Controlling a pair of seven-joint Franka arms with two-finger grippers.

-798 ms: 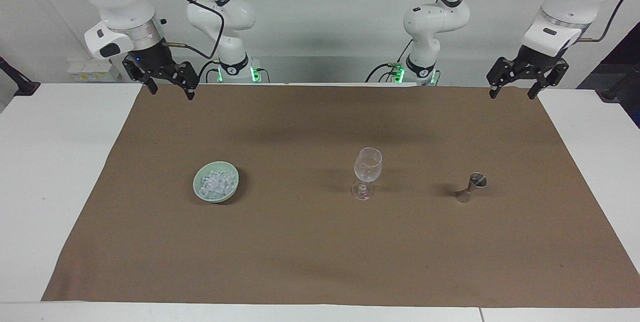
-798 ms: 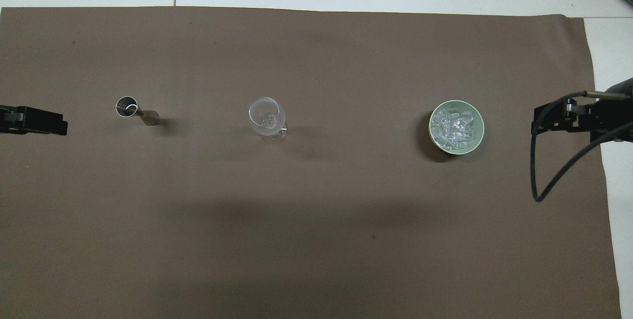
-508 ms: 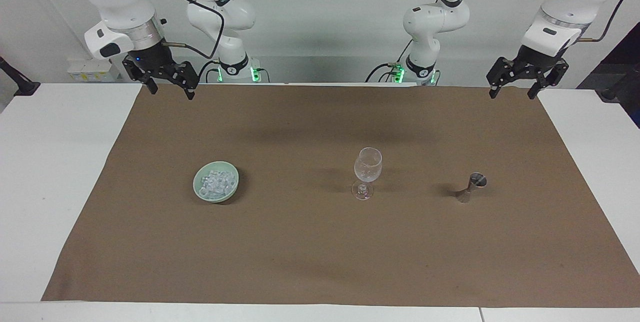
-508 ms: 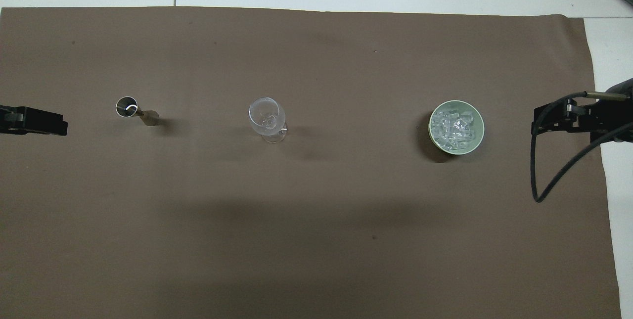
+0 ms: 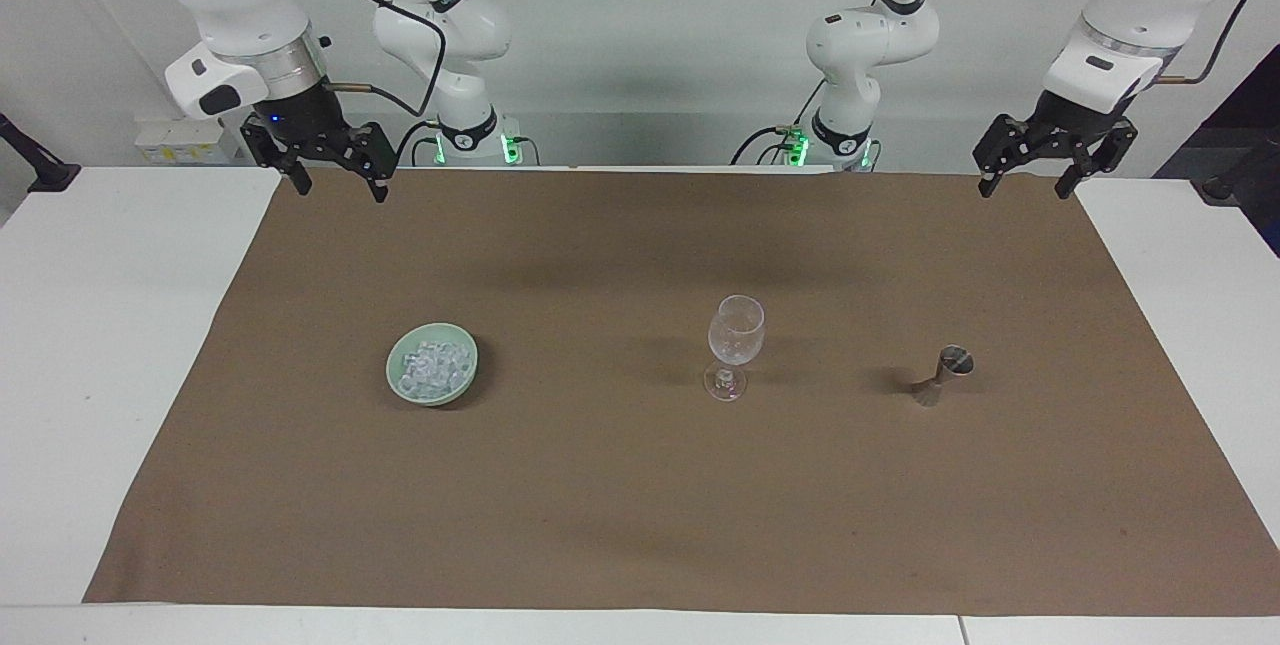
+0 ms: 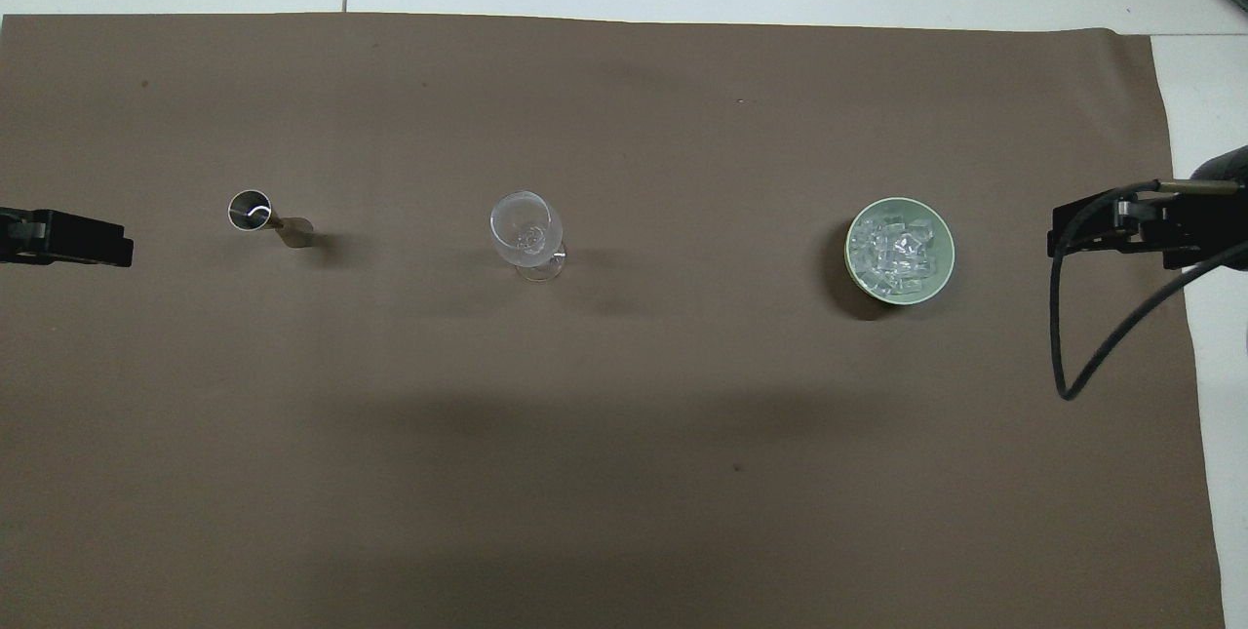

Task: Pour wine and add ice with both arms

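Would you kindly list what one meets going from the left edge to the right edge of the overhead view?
Left tool → metal measuring cup → wine glass → green bowl holding the ice → right tool.

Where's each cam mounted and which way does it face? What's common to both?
Facing view: high across the table, looking at the robots; shows both arms in part, the right tool and left tool open, raised over the brown mat's robot-side corners.
Overhead view: high above the robots' end, looking steeply down and forward; only the left tool and right tool show at the edges.
Shared: the green bowl of ice, wine glass, metal jigger, in mirrored order.
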